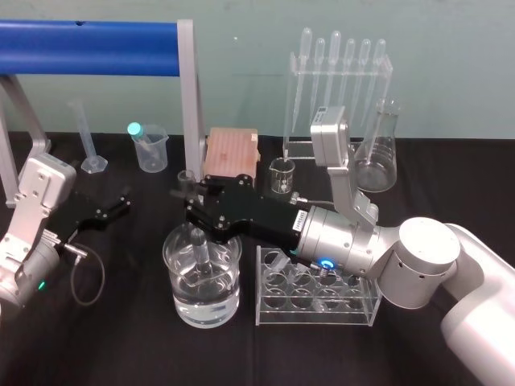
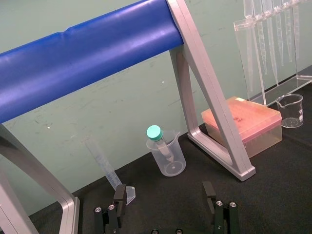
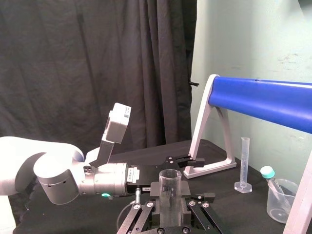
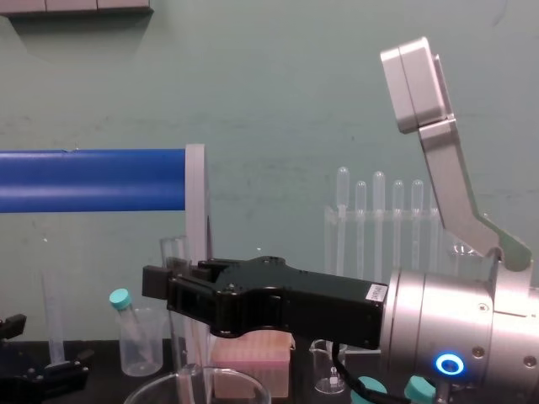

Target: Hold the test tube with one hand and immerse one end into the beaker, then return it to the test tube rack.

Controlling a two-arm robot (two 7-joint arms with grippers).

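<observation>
Right tool: the black two-fingered right tool (image 1: 195, 211), on a thick silver wrist with a glowing blue ring, reaches in level from the robot's right and hangs above the wide beaker, its fingers clamped on the test tube
Test tube: the long, slim, clear glass test tube (image 1: 199, 246) stands upright in that grip, its open mouth above the fingers and its round end down inside the beaker
Same grip, right wrist view: the test tube (image 3: 169, 187) sits squarely between the two black fingers
Depth: the lower end sits at about the liquid's surface; I cannot tell whether it is actually under
Beaker: the wide clear glass beaker (image 1: 179, 293) with a thick round rim holds clear liquid and stands on the black worktop (image 1: 121, 342) near the middle
Rack: the clear acrylic test tube rack (image 1: 354, 304) stands just beside the beaker on the robot's right, beneath the silver wrist
Left tool: the black left tool (image 2: 163, 195) sits low over the worktop on the robot's left, well apart from the beaker, fingers spread wide
Back row, left: a blue padded bar on a silver frame (image 1: 88, 47), a thin graduated cylinder (image 1: 88, 141), and a cloudy plastic beaker (image 1: 153, 153) with a teal-capped tube leaning in it
Back row, right: a pink box (image 1: 232, 153), a small glass beaker (image 1: 282, 177), a clear stand of bulb-topped droppers (image 1: 338, 72) and a glass conical flask (image 1: 376, 157)
</observation>
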